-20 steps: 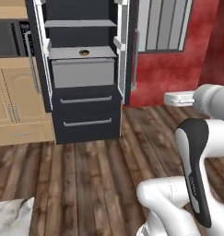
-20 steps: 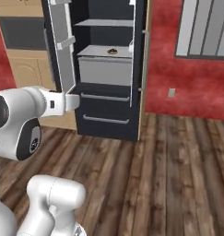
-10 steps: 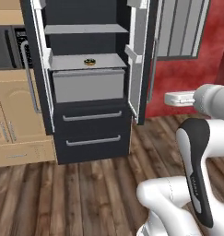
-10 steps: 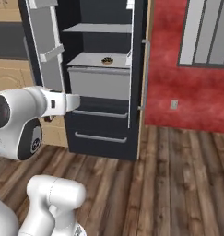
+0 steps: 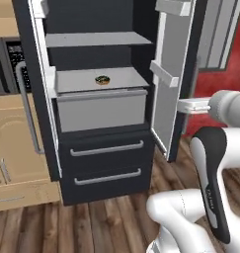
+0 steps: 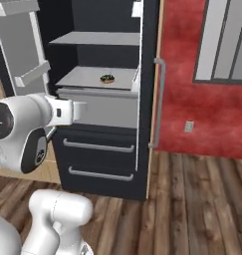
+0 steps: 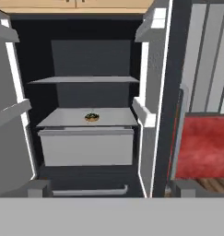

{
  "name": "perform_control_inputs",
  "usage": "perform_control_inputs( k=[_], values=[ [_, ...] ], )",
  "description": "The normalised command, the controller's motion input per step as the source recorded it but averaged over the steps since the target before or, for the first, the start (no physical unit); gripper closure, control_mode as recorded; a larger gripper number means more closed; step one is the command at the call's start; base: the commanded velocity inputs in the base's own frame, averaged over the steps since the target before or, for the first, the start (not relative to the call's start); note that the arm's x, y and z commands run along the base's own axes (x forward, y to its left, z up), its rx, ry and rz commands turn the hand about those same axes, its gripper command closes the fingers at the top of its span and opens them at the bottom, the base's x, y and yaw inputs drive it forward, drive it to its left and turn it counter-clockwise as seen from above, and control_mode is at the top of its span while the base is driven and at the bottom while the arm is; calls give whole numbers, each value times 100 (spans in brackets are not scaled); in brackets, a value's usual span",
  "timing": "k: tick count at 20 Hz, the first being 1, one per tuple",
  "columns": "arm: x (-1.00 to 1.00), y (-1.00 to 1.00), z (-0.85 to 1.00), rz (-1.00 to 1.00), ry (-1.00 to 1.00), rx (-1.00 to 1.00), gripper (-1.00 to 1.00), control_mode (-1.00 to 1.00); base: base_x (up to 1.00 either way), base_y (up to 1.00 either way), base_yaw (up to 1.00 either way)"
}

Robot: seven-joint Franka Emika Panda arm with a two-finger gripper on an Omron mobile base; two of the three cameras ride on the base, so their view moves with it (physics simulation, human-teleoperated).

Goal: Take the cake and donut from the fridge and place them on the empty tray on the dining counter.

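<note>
The black fridge (image 5: 106, 163) (image 6: 100, 159) (image 7: 99, 60) stands with both doors swung open. The donut (image 5: 102, 79) (image 6: 108, 78) (image 7: 91, 117), a small ring with dark glaze, lies alone on the light grey shelf above the grey drawer (image 5: 99, 111). My gripper (image 7: 111, 188) is open, its fingertips (image 7: 39, 187) wide apart with nothing between them. It points straight into the fridge, still well short of the shelf. The cake, the tray and the dining counter are out of view.
The open right door (image 5: 171, 74) with its bins and the open left door (image 6: 23, 50) flank the shelves. Tan wooden cabinets (image 5: 13, 143) stand left of the fridge. A red wall (image 6: 192, 99) with a window (image 6: 227, 40) is on the right, above plank floor (image 6: 192, 209).
The whole picture has shifted: the base has driven closer to the fridge, which now looms larger and more centred. The donut lies in the same spot on its shelf.
</note>
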Motion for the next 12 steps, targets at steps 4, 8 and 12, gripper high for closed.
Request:
perform_control_inputs(
  k=[4, 8, 12],
  values=[
    [0, 0, 0, 0, 0, 0, -100, 100, 100, 58, -19],
    [0, 0, 0, 0, 0, 0, -100, 100, 100, 55, -19],
    [0, 0, 0, 0, 0, 0, -100, 100, 100, 0, 0]
  ],
)
